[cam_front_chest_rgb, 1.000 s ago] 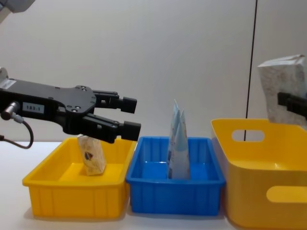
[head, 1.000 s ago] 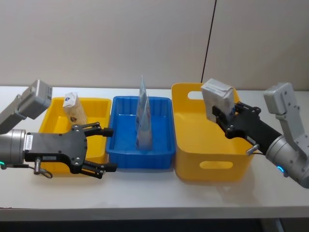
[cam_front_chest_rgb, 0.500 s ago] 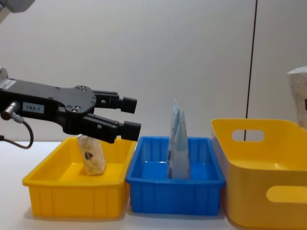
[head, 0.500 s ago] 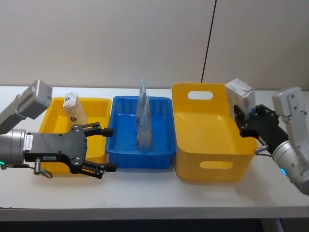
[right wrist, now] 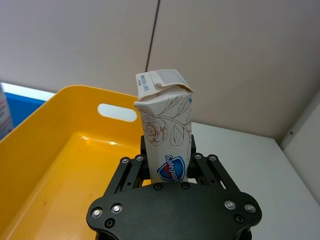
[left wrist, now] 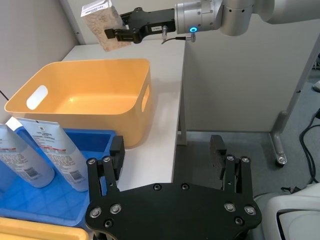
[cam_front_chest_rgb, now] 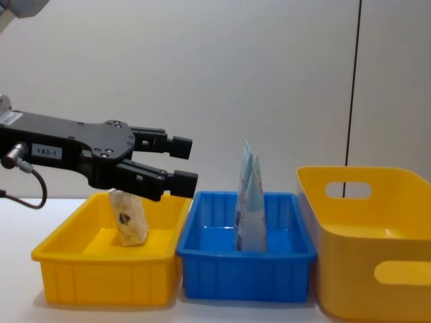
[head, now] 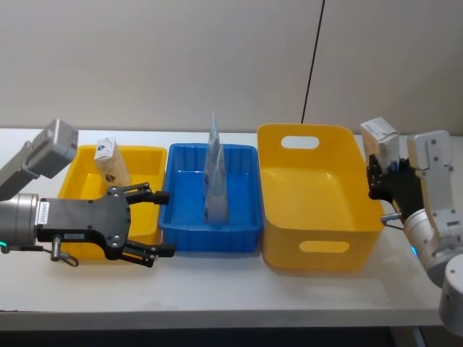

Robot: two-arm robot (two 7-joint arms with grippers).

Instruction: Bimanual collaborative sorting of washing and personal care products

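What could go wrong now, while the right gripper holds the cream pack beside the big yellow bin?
1. The right gripper pinches the cream pack only near its base, beside the right wall of the large yellow bin. If the pack slips, it would probably land on the table, not in the bin.
2. The left gripper hangs open near the upright pouches. A sideways move could knock them over.
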